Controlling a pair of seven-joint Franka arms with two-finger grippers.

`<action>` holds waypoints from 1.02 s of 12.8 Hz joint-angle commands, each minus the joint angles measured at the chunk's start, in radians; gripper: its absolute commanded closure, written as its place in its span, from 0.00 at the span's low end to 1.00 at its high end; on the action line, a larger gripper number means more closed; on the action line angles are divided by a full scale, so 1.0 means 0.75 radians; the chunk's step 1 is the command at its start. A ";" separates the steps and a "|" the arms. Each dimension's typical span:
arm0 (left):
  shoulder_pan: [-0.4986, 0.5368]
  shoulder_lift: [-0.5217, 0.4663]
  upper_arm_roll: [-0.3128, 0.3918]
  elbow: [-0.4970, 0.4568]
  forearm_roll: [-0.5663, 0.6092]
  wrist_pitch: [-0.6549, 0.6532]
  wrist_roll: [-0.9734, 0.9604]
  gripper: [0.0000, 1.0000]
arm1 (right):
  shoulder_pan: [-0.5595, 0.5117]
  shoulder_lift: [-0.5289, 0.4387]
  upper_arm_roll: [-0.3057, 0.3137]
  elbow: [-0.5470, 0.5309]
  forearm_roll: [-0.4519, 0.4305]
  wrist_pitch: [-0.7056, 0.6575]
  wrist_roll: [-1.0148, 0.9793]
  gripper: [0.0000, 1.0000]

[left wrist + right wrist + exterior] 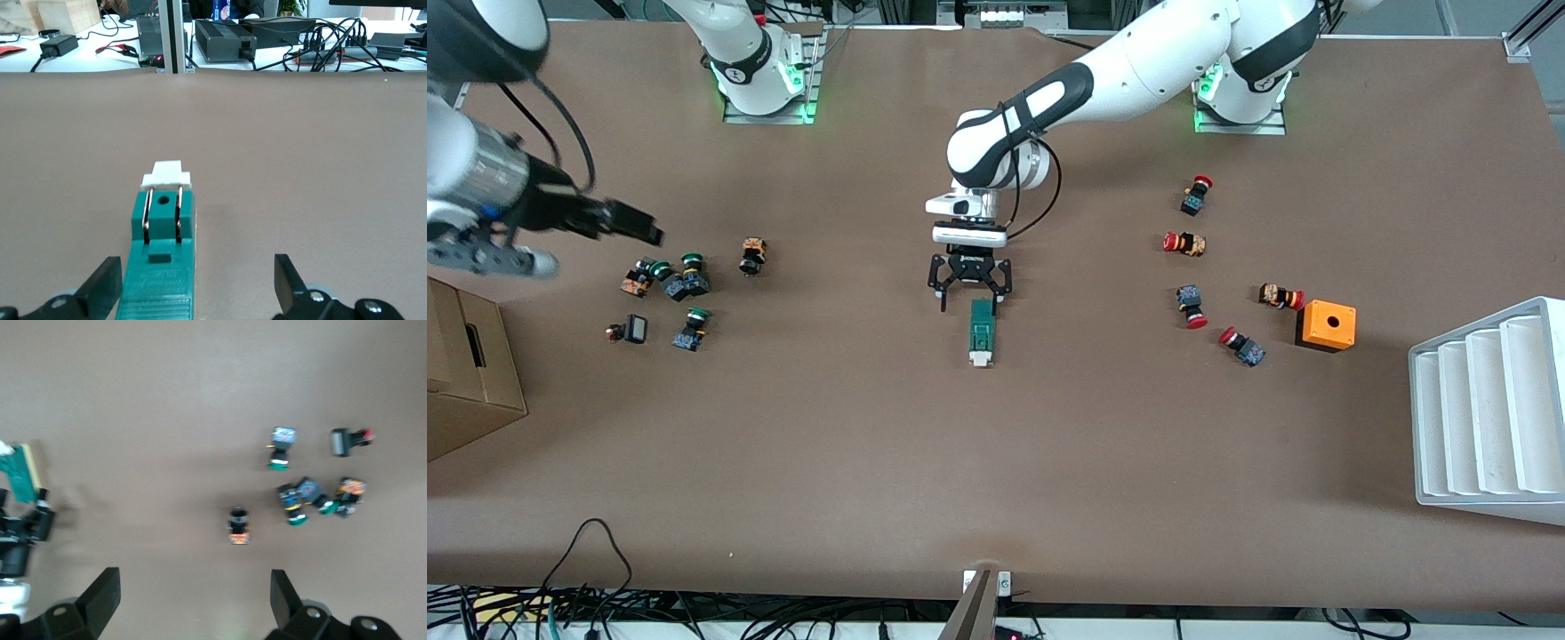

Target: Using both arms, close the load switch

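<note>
The load switch (pixel 982 331) is a narrow green block with a white end piece, lying mid-table with the white end toward the front camera. My left gripper (pixel 970 304) is open and low over the switch's green end. In the left wrist view the switch (pixel 160 267) lies between the open fingers (pixel 103 287), close to one of them and well apart from the other. My right gripper (pixel 640 227) is open and empty, high over the table near the green-capped buttons. The right wrist view shows the switch (pixel 23 477) off to one side, with the left gripper (pixel 23 527) at it.
Several green-capped buttons (pixel 676 284) lie toward the right arm's end, with a cardboard box (pixel 463 373) at that table edge. Several red-capped buttons (pixel 1192 244), an orange box with a hole (pixel 1326 325) and a white stepped tray (pixel 1485 409) are toward the left arm's end.
</note>
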 commanded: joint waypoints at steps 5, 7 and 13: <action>0.154 -0.168 -0.166 -0.060 -0.302 0.010 0.397 0.00 | -0.010 0.023 -0.005 0.040 -0.081 0.053 -0.157 0.00; 0.170 -0.258 -0.179 -0.043 -0.561 0.018 0.626 0.00 | -0.002 0.125 -0.003 0.164 -0.100 0.034 -0.159 0.00; 0.193 -0.477 -0.110 0.093 -1.279 0.036 1.297 0.00 | -0.002 0.115 -0.005 0.185 -0.098 0.002 -0.153 0.00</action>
